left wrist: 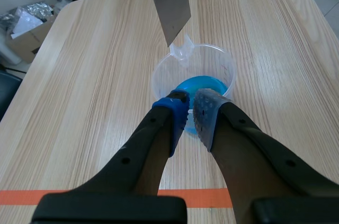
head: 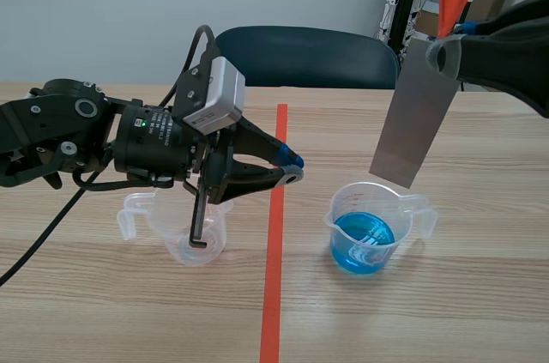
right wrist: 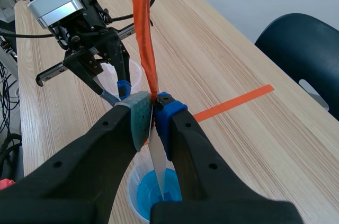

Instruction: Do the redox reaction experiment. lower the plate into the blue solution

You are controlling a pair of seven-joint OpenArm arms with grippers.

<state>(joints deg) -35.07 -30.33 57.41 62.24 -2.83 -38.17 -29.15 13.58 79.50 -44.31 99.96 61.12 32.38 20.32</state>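
A grey metal plate (head: pixel 416 114) hangs upright from my right gripper (head: pixel 442 54), which is shut on its top end by an orange tape tab (right wrist: pixel 145 33). The plate's lower edge sits just above the rim of a clear beaker (head: pixel 343 208) holding blue solution (head: pixel 362 243). In the right wrist view the plate (right wrist: pixel 157 166) runs down from between the pads toward the blue solution (right wrist: pixel 153 195). My left gripper (head: pixel 293 170) is shut on nothing, higher than the beaker and to its left, pointing at it. From the left wrist the plate (left wrist: pixel 169 1) hangs over the beaker (left wrist: pixel 159 75).
An empty clear beaker (head: pixel 193 247) stands under the left arm, left of the orange tape line (head: pixel 274 251). A dark chair (head: pixel 309 54) stands beyond the far table edge. Boxes and a stand fill the back right corner.
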